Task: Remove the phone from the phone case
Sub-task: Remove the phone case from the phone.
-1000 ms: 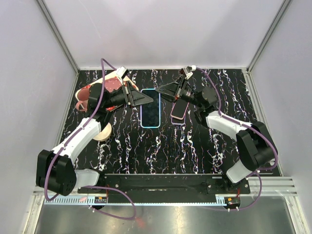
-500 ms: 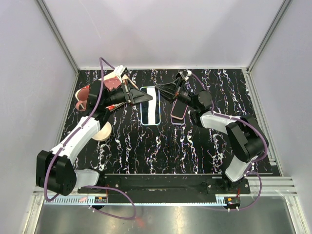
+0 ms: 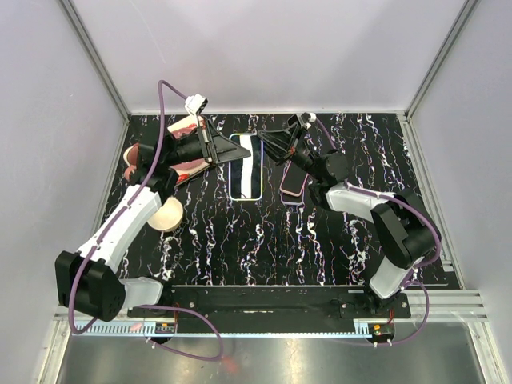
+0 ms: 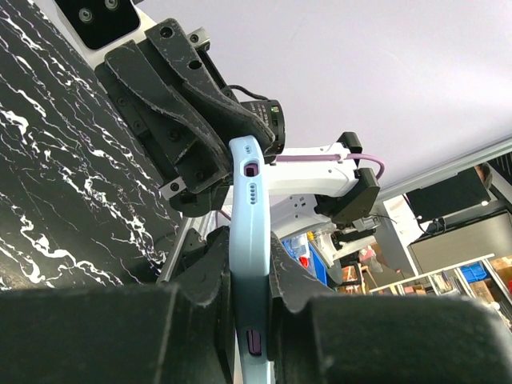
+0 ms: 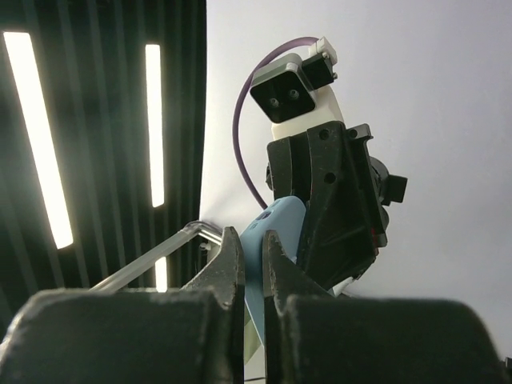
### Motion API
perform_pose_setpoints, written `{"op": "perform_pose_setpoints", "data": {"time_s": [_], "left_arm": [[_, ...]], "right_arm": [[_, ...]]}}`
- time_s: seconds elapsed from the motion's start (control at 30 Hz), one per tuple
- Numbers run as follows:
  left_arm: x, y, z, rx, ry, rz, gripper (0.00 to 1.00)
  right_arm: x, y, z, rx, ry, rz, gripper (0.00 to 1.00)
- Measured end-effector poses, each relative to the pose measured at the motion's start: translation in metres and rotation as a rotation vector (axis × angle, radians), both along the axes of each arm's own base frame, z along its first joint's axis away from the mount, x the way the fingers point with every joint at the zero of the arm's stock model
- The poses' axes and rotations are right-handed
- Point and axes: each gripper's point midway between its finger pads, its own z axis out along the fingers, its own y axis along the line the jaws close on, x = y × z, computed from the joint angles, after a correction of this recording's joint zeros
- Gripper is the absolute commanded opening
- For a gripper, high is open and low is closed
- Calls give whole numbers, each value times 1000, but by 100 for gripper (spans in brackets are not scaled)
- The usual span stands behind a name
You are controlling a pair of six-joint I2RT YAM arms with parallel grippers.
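The phone in its light blue case (image 3: 246, 170) is held tilted above the black marbled table (image 3: 320, 240), its far end raised. My left gripper (image 3: 226, 153) is shut on the case's left edge. My right gripper (image 3: 267, 149) is shut on its right edge. In the left wrist view the blue case edge (image 4: 250, 210) runs up between my fingers (image 4: 204, 276), and the right gripper (image 4: 196, 120) shows beyond it. In the right wrist view the case (image 5: 270, 228) sits pinched between my fingers (image 5: 228, 260), with the left gripper (image 5: 332, 200) behind it.
A second phone with a pink rim (image 3: 293, 182) lies on the table just right of the held one. Red and pink items (image 3: 180, 132) lie at the far left. A round beige dish (image 3: 166, 214) sits under the left arm.
Both grippers have risen with the phone. The phone has risen higher above the table. The left wrist has moved up.
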Motion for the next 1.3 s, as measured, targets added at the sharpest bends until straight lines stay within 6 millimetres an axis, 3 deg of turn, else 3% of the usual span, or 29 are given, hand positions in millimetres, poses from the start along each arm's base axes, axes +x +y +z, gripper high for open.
{"op": "perform_pose_setpoints", "data": {"time_s": [0.57, 0.87, 1.3], "left_arm": [[-5, -6, 31, -44, -46, -44, 0], [-8, -7, 40, -56, -41, -51, 0], [-18, -9, 70, -81, -107, -73, 0]], "right_arm": [[-1, -6, 26, 139, -7, -14, 0], [-1, -7, 30, 161, 6, -10, 0], [-8, -9, 55, 219, -32, -10, 0]]}}
